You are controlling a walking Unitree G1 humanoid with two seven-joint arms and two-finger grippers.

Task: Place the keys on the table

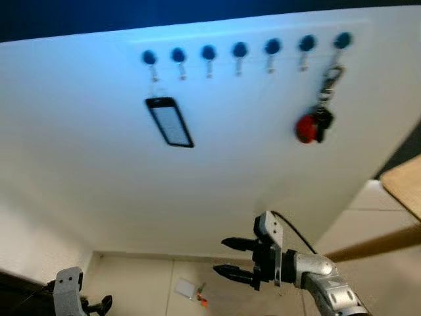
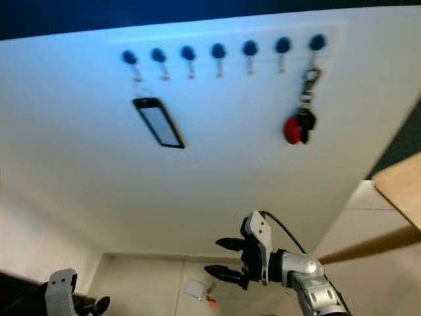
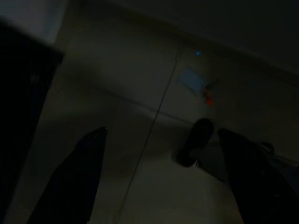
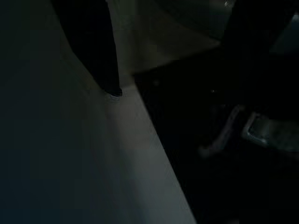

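Right tool (image 1: 227, 257), fingers apart and empty, sits at lower centre; left tool (image 3: 159, 177) hangs idle, fingers apart. Keys (image 1: 314, 124) hang upper right on the last hook (image 1: 341, 41). Reaching badly could knock them down.

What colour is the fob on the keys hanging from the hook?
Red, beside dark keys, hanging on the rightmost hook. Clearest in the left eye view.

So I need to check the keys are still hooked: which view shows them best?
The left eye view: the keys hang larger and unobstructed from the rightmost hook. The right eye view shows the same, slightly smaller; both wrist views are too dark.
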